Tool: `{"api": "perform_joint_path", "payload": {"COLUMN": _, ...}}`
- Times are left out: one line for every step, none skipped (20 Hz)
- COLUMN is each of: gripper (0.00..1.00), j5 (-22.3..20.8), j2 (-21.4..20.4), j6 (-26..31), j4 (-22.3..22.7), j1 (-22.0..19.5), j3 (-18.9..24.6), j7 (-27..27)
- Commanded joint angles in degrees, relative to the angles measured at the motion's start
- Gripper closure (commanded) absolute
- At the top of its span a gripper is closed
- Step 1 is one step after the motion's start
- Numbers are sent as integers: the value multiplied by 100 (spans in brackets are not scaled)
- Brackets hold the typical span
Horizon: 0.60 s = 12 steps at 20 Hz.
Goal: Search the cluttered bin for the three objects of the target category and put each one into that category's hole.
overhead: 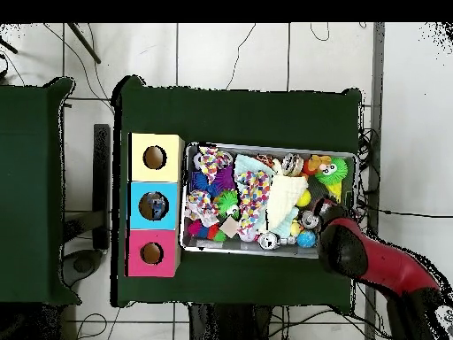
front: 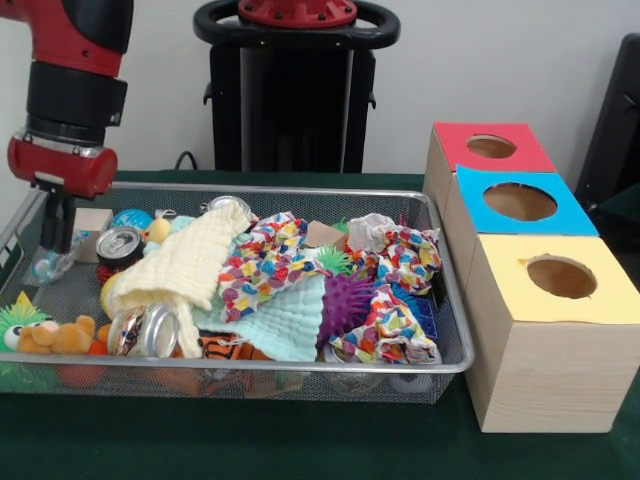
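The cans [front: 120,245] lie in the bin [front: 452,362], the nearest just beside the gripper [front: 57,240], which is lowered into the corner; whether it holds anything I cannot tell. Best to lift straight up clear of the cloth [front: 185,265], then cross to the boxes [front: 545,330] well away.

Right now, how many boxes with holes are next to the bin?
3, in a row beside the bin: the yellow box nearest the camera, the blue box in the middle, the red box farthest.
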Motion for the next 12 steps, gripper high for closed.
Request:
{"api": "perform_joint_path", "payload": {"gripper": 100, "j5": -134, "j2": -445, "j6": 787, "j4": 304, "j1": 60, "j3": 646, "j7": 78}}
{"api": "perform_joint_path", "payload": {"gripper": 100, "j5": -133, "j2": -462, "j6": 798, "j4": 310, "j1": 63, "j3": 647, "j7": 91}}
{"api": "perform_joint_path", "payload": {"gripper": 100, "j5": -125, "j2": -489, "j6": 816, "j4": 322, "j1": 76, "j3": 632, "j7": 106}}
{"api": "perform_joint_path", "payload": {"gripper": 100, "j5": -137, "j2": -512, "j6": 790, "j4": 357, "j1": 90, "j3": 609, "j7": 138}}
{"api": "perform_joint_path", "payload": {"gripper": 100, "j5": -148, "j2": -535, "j6": 765, "j4": 392, "j1": 103, "j3": 585, "j7": 169}}
{"api": "perform_joint_path", "payload": {"gripper": 100, "j5": -160, "j2": -566, "j6": 743, "j4": 418, "j1": 108, "j3": 580, "j7": 189}}
{"api": "perform_joint_path", "payload": {"gripper": 100, "j5": -161, "j2": -602, "j6": 741, "j4": 440, "j1": 118, "j3": 572, "j7": 200}}
{"api": "perform_joint_path", "payload": {"gripper": 100, "j5": -156, "j2": -592, "j6": 740, "j4": 434, "j1": 151, "j3": 533, "j7": 224}}
{"api": "perform_joint_path", "payload": {"gripper": 100, "j5": -140, "j2": -604, "j6": 749, "j4": 442, "j1": 177, "j3": 504, "j7": 248}}
{"api": "perform_joint_path", "payload": {"gripper": 100, "j5": -125, "j2": -616, "j6": 757, "j4": 451, "j1": 203, "j3": 474, "j7": 273}}
{"api": "perform_joint_path", "payload": {"gripper": 100, "j5": -85, "j2": -626, "j6": 802, "j4": 462, "j1": 230, "j3": 449, "j7": 302}}
{"api": "perform_joint_path", "payload": {"gripper": 100, "j5": -59, "j2": -639, "j6": 859, "j4": 463, "j1": 239, "j3": 455, "j7": 298}}
